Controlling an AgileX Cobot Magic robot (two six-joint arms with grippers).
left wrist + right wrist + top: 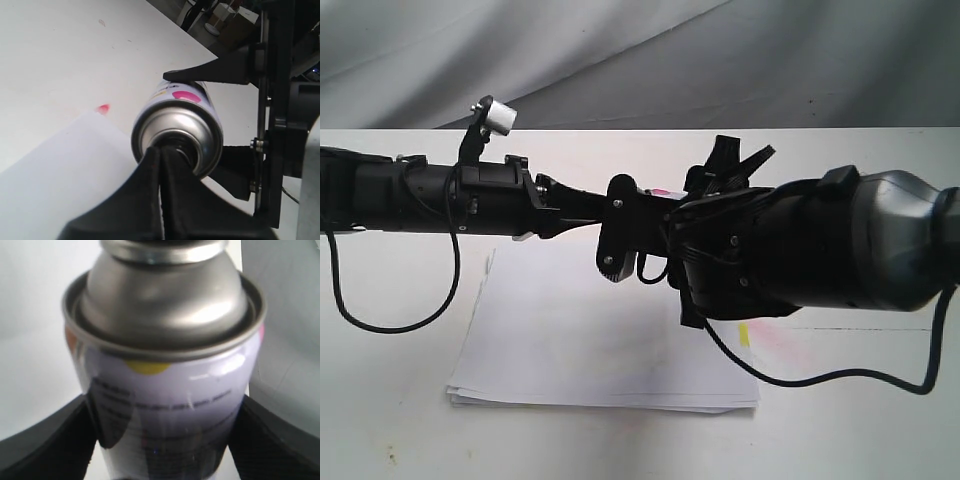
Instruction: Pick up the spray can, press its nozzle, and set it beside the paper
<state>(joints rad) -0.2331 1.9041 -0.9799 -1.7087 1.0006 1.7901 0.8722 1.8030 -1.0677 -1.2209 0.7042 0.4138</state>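
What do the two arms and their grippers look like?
The left arm is a slim black tube; the right arm has a glossy, rounded dark shell. A loose black cable hangs under each. The left gripper and right gripper have matt black, tapered fingers.

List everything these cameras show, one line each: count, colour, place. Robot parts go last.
spray can: one, silver with a white label and pink dot, held off the table between the two arms
paper: one stack, white, flat on the table below the arms
yellow tab: one, yellow, at the stack's right edge in the exterior view
pink smear: one, faint pink, on the table just right of the tab
table: one, white, under everything
backdrop: one, grey cloth, behind the table
cables: two, black, looping down from the arms
left pincer: one, black, shut, tips at the can's top
right pincer: one, black, shut on the can's body
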